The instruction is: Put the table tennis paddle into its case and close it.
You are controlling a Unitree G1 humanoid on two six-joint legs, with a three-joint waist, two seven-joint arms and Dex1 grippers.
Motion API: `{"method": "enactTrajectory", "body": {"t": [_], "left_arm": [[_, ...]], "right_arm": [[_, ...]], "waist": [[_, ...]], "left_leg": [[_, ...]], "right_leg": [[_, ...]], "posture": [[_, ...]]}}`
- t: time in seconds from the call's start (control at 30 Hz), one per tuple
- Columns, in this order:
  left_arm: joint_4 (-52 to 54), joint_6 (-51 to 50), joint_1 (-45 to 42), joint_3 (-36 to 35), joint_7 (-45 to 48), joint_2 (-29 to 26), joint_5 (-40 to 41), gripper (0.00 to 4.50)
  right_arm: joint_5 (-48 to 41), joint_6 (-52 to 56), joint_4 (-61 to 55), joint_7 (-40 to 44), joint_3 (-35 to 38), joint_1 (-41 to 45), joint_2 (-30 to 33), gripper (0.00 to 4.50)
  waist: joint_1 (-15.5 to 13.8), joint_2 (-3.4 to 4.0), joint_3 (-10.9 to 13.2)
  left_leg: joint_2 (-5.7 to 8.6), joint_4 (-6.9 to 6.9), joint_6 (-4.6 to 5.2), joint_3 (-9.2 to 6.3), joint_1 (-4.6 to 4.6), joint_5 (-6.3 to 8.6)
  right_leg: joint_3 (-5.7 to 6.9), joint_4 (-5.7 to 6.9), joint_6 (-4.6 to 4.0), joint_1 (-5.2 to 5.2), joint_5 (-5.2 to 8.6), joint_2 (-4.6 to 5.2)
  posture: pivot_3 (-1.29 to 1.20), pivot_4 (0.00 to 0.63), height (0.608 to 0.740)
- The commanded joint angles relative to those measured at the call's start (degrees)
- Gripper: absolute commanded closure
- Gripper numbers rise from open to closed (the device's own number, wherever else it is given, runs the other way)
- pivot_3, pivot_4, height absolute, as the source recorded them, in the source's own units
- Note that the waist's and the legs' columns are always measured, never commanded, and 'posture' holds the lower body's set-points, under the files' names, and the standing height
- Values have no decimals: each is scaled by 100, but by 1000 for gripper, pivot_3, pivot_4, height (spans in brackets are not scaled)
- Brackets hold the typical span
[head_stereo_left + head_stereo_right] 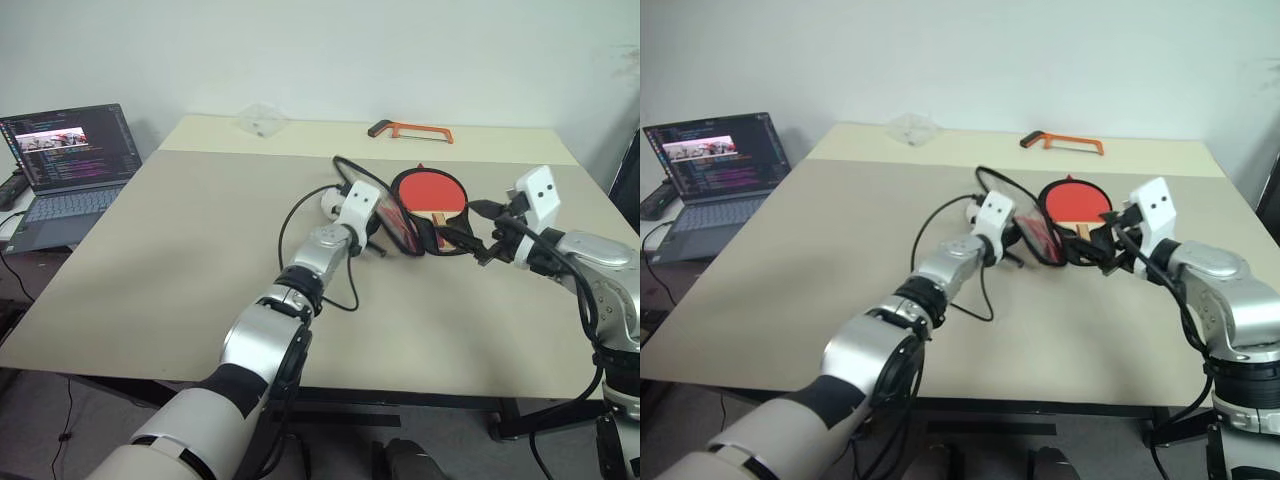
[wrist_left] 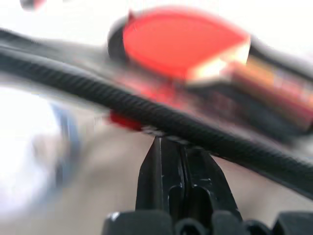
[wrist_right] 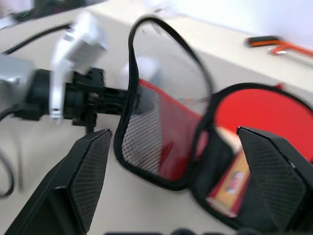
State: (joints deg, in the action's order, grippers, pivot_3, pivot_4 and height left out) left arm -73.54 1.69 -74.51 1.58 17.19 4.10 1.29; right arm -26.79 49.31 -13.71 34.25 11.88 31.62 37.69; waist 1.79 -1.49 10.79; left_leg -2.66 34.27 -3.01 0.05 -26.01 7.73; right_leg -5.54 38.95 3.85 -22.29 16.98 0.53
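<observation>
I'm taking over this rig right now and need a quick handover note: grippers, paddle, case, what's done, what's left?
Left gripper: shut on the raised flap of the case, holding it up.
Right gripper: open, empty, hanging just before the case's handle end.
Table tennis paddle: lying inside the open case on the table.
Done: paddle is in.
Left: fold the flap over and close the case.

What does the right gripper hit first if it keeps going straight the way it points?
Probably the case: its raised mesh flap stands between the right gripper's open fingers, with the paddle beside it. Depth is hard to judge.
</observation>
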Motion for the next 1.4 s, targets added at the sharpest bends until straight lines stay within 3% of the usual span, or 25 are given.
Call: {"method": "enactTrajectory", "body": {"t": [0.03,0.23,0.43,0.53,0.63,0.73,0.87,0.97,1.17,1.33,1.4], "left_arm": [[-65,342,-432,-183,-125,479,28,4473],[-268,136,-277,-199,-113,1217,-103,4473],[-238,167,-60,-282,-276,912,-128,4473],[-73,305,54,-309,213,407,-88,4473],[586,272,423,-82,2259,-196,24,4473],[2309,-630,1241,99,4035,-1044,426,4473],[4560,-2120,2265,102,4575,-2143,796,4473],[5917,-3201,2873,-37,4648,-2824,1170,3894],[7613,-4586,3664,-543,4476,-3564,2019,1748],[8317,-4718,4428,-670,4331,-4157,2141,38],[8574,-4545,4721,-685,4306,-4353,2125,38]], "right_arm": [[-184,88,-378,-272,366,163,20,0],[-292,278,-611,-677,610,162,16,0],[-368,412,-596,-919,650,201,-97,0],[-467,777,-121,-1355,698,515,-477,0],[-302,908,882,-2245,988,983,-1153,0],[-289,585,2036,-3046,1613,1383,-1709,0],[-449,-65,3514,-3671,2406,1885,-1912,0],[-462,-525,4444,-3753,2614,2177,-1834,0],[-645,-917,5609,-3752,2834,2573,-1809,0],[-678,-1119,6145,-3721,2753,2626,-1838,0],[-676,-1133,6268,-3658,2701,2604,-1841,0]], "waist": [[-6,0,0],[67,2,-1],[64,2,-1],[88,3,-2],[154,6,-3],[201,11,-6],[202,15,-7],[203,16,-6],[157,16,-6],[239,16,-6],[257,16,-6]], "left_leg": [[2,-1,0,0,0,0],[3,-18,0,-2,9,0],[5,-17,0,0,9,0],[4,-19,0,0,10,0],[2,-17,0,0,13,-2],[-4,-24,-2,0,17,-9],[-8,-33,-2,2,14,-10],[-5,-33,-1,5,10,-9],[-4,-26,0,-1,11,-10],[-8,-26,2,-1,17,-10],[-7,-26,2,0,15,-10]], "right_leg": [[0,-1,1,0,0,1],[-7,2,6,-4,5,-3],[-7,1,6,-3,5,0],[-7,2,-1,-3,1,-1],[-7,8,-9,-3,-4,-2],[-4,13,-14,-4,-7,-5],[0,15,-20,-5,-7,-3],[0,6,-19,-5,-7,5],[7,10,-17,2,-8,5],[2,11,-18,3,-7,0],[2,9,-18,3,-7,1]], "posture": [[0,150,740],[0,150,740],[0,150,740],[0,150,740],[0,150,740],[0,150,740],[0,150,740],[0,150,740],[0,150,740],[0,150,740],[0,150,740]]}}
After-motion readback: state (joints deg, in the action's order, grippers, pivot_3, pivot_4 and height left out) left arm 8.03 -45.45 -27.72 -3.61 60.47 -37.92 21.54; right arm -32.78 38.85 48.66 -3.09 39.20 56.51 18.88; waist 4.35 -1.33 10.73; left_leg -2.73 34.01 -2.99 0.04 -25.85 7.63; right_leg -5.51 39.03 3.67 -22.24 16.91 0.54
